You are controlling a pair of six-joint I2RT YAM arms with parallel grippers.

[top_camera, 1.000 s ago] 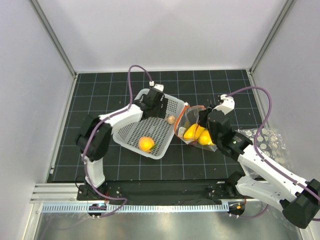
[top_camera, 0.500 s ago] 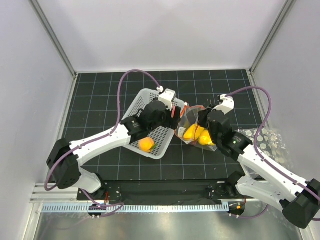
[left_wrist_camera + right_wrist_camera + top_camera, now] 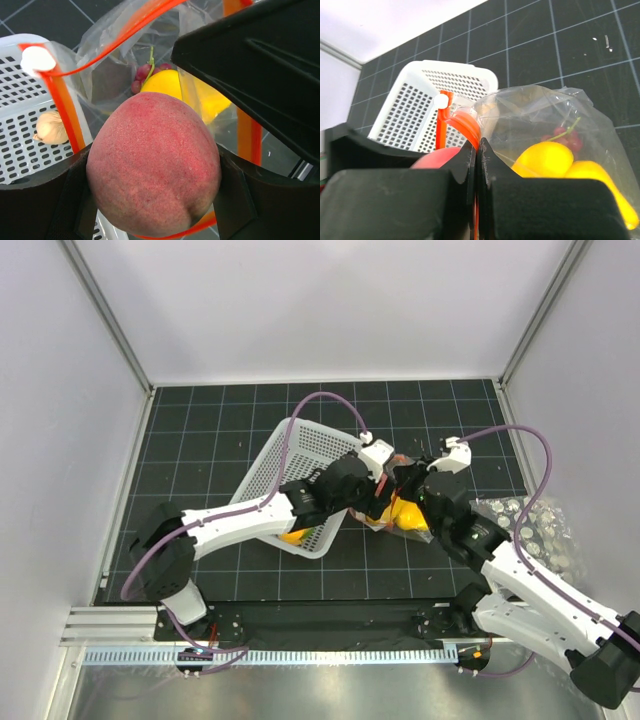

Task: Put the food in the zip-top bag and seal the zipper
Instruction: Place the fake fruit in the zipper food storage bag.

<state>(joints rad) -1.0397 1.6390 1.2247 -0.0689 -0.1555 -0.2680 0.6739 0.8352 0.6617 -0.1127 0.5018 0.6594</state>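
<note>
The clear, crinkly zip-top bag (image 3: 107,65) lies on the black gridded mat (image 3: 200,440), just beside the right corner of the white perforated basket (image 3: 415,105). Its mouth gapes open, and the thin red-orange zipper strip (image 3: 61,105) curves round the opening. Inside the bag lie a yellow pear (image 3: 165,85), a yellow-orange piece (image 3: 212,102) and dark red grapes (image 3: 145,75).

Right at the bag's mouth, the left gripper (image 3: 155,200) pinches a round pink-red peach (image 3: 155,160) between its fingers. The right gripper (image 3: 475,155) has its fingers pressed together on the zipper strip at the bag's rim.

Left of the bag, a small pale cream bulb (image 3: 50,129) rests in the basket. An orange fruit (image 3: 292,536) shows there too, partly under the left arm. Right of the bag lies a clear plastic sheet with white dots (image 3: 530,525).
</note>
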